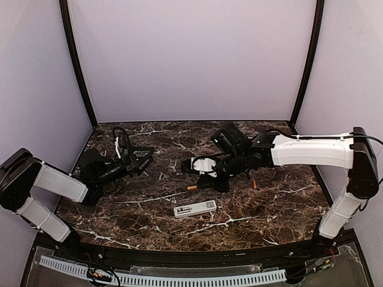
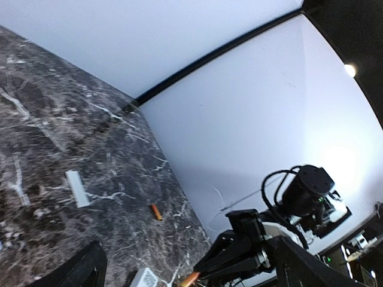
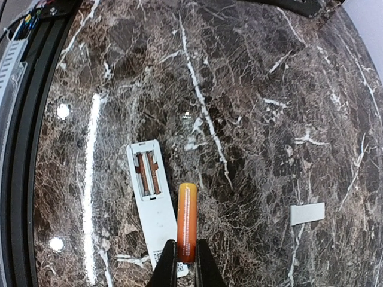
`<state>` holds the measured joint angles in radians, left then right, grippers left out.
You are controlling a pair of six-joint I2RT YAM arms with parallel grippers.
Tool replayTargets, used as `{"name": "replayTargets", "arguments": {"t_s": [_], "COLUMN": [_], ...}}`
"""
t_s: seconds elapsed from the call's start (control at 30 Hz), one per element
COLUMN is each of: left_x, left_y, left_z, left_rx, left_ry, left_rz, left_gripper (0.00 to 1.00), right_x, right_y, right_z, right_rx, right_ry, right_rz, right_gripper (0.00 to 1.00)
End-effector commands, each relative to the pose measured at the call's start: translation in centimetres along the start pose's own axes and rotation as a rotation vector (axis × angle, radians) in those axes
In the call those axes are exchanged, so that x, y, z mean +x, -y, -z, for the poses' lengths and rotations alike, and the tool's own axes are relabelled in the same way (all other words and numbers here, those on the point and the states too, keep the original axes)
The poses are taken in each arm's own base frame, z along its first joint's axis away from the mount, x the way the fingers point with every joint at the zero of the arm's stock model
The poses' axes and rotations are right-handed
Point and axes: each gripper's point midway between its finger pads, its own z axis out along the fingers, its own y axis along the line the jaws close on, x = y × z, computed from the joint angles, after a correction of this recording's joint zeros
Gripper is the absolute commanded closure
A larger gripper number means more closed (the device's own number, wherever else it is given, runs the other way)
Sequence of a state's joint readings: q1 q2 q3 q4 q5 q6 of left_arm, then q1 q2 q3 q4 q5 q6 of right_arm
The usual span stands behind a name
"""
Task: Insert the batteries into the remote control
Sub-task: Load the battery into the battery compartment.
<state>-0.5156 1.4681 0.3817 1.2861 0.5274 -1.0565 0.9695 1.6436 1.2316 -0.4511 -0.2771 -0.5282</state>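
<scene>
I've got the right gripper (image 3: 186,256) clenched on one battery (image 3: 187,218), held near the remote (image 3: 157,221) - its slot (image 3: 148,173) looks empty. The second battery (image 1: 254,184) lies well apart on the table (image 1: 269,221). The left gripper (image 1: 142,162) is spread, idle. Next, I'd say: line the battery up with the slot - then lower.

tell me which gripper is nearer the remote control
Right. The right gripper hovers close beside the remote control, jaws holding a battery; the left gripper sits well to its left.

The right tool (image 3: 185,256) pinches an orange battery (image 3: 187,215) just beside the white remote control (image 3: 157,213).
</scene>
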Motion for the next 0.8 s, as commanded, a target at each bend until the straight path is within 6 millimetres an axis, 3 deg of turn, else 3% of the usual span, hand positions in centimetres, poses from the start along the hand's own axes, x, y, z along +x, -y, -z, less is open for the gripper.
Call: {"name": "replayTargets", "arguments": {"t_s": [0.0, 0.33, 0.77], "left_x": [-0.6, -1.4, -0.9], "left_y": [-3.3, -3.6, -4.5], "left_z": [2.0, 3.8, 3.6], "left_rx": [-0.166, -0.324, -0.32], "left_ry": [0.042, 0.038, 0.032], "left_rz": [-0.022, -0.14, -0.099], "left_gripper": [0.01, 0.01, 0.01], "right_x": [0.9, 1.7, 2.2], "right_y": [-0.6, -2.0, -3.7], "right_z": [-1.6, -5.6, -7.2], "right_rx": [-0.028, -0.118, -0.173], "right_ry": [-0.071, -0.137, -0.17], "right_rz": [0.042, 0.075, 0.093], "right_gripper": [1.0, 1.0, 1.0]}}
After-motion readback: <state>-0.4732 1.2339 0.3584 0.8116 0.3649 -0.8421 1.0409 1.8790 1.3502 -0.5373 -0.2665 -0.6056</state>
